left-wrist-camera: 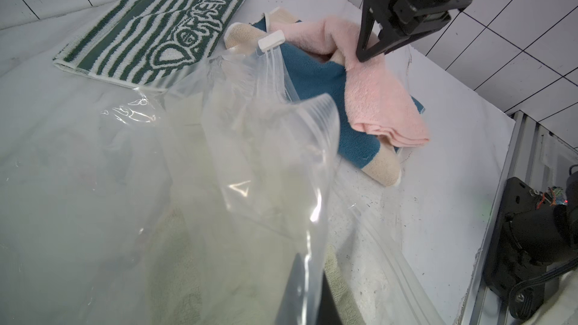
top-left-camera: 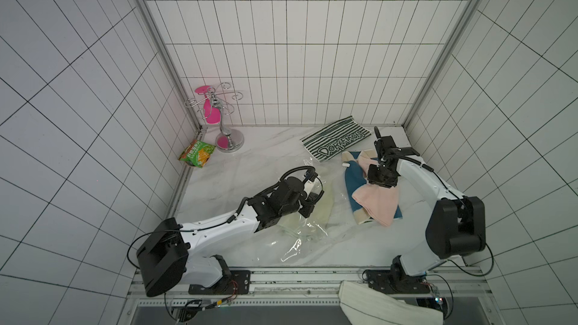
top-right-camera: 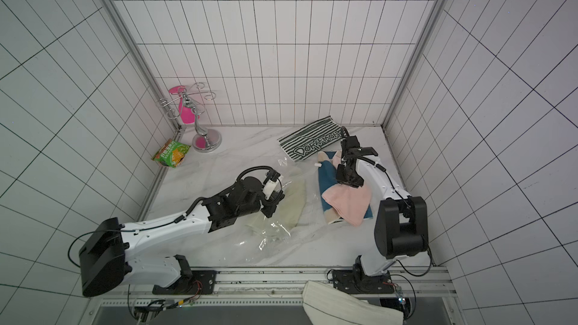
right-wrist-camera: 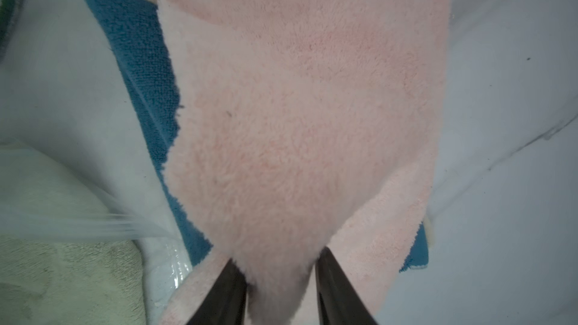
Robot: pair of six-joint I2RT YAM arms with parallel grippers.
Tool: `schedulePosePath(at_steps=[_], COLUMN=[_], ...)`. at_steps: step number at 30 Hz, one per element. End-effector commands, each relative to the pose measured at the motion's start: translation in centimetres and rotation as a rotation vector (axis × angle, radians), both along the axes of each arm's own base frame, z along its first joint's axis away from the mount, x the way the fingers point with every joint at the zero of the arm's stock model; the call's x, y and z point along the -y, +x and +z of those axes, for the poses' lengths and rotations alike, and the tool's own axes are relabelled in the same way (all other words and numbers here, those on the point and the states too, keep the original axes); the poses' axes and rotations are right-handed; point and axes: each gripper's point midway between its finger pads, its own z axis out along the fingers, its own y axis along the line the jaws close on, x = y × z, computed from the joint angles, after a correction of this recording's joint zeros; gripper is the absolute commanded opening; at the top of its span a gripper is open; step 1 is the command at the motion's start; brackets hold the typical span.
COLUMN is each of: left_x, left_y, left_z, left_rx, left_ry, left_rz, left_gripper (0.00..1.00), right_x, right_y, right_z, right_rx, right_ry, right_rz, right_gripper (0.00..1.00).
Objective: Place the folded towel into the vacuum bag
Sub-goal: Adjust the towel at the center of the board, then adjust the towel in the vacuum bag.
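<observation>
While the left gripper (top-left-camera: pixel 308 209) is clamping, jaws fully closed, on the upper lip of the vacuum bag (top-left-camera: pixel 300 242), the step in hand is reading as the release of the folded towel

- Right gripper (right-wrist-camera: pixel 278 257): jaws opening and releasing a bunched fold of the pink towel (right-wrist-camera: pixel 297 104). Pile is filling the gap between both fingers in the right wrist view. The released end is standing proud of the stack while the rest is lying flat.
- Pink towel: folded, resting on the blue towel (left-wrist-camera: pixel 319 114), just beside the bag's mouth and not yet inside.
- Vacuum bag: lying crumpled across the middle of the marble tabletop (top-left-camera: pixel 266 157), mouth facing the towels. The zip strip (left-wrist-camera: pixel 316 110) is arching upward in the left wrist view, and the white slider clip (left-wrist-camera: pixel 271 40) is sitting at its far end. A cream towel (top-left-camera: pixel 322 204) is already lying inside.
- Striped towel (top-left-camera: pixel 336 142): lying flat by the back wall, untouched.
- Green snack packet (top-left-camera: pixel 197 153) and chrome stand (top-left-camera: pixel 223 126): sitting in the far corner, well apart.

Next move, as judged: leaving the pink towel on the blue one. Then moving the empty right gripper across to the bag's edge, with the left gripper holding the mouth high. The fold slumping open and the film sagging are looking like the main hazards
</observation>
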Motion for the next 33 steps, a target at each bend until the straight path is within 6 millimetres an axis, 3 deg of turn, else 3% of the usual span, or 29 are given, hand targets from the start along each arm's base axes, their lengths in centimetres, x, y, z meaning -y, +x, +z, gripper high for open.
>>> schedulePosePath(at_steps=[1,4,7,9,14,17,20,24,28,33], left_x=[-0.6,-0.4,0.2,0.4,0.3,0.8,2.0,3.0,2.5,1.9], left_y=[0.1,-0.2,-0.5,-0.4,-0.5,-1.1,-2.3,-3.6,-3.8,-3.5], left_z=[1.2,0.4,0.0,0.0,0.0,0.1,0.9,1.8,2.9,5.2], left_rx=[0.026,-0.005,-0.037,-0.049,-0.07,-0.077,-0.065,-0.052,-0.035,0.016], left_ry=[-0.018,-0.019,-0.033,-0.039,-0.059,-0.072,-0.073,-0.066,-0.078,-0.116], left_rz=[0.014,0.009,-0.008,-0.002,0.022,0.005,-0.044,-0.087,-0.079,-0.064], left_gripper=[0.0,0.0,0.0,0.0,0.0,0.0,0.0,0.0,0.0,0.0], right_x=[-0.8,-1.1,-1.9,-3.5,-9.3,-12.6,-15.2,-15.8,-15.8,-17.1], right_y=[-1.0,-1.6,-2.8,-4.3,-8.2,-8.2,-7.1,-6.1,-5.4,-4.3], right_z=[-0.2,2.5,5.3,5.9,3.6,2.4,1.7,-1.8,-4.7,-5.8], right_rx=[-0.017,0.042,0.114,0.136,0.169,0.2,0.206,0.148,0.104,0.104], right_ry=[0.025,0.021,0.037,0.099,0.447,0.63,0.718,0.662,0.619,0.646], right_rz=[0.023,0.024,0.035,0.051,0.041,0.032,0.043,0.031,0.008,0.005], right_gripper=[0.5,0.58,0.57,0.54,0.34,0.29,0.31,0.42,0.45,0.44])
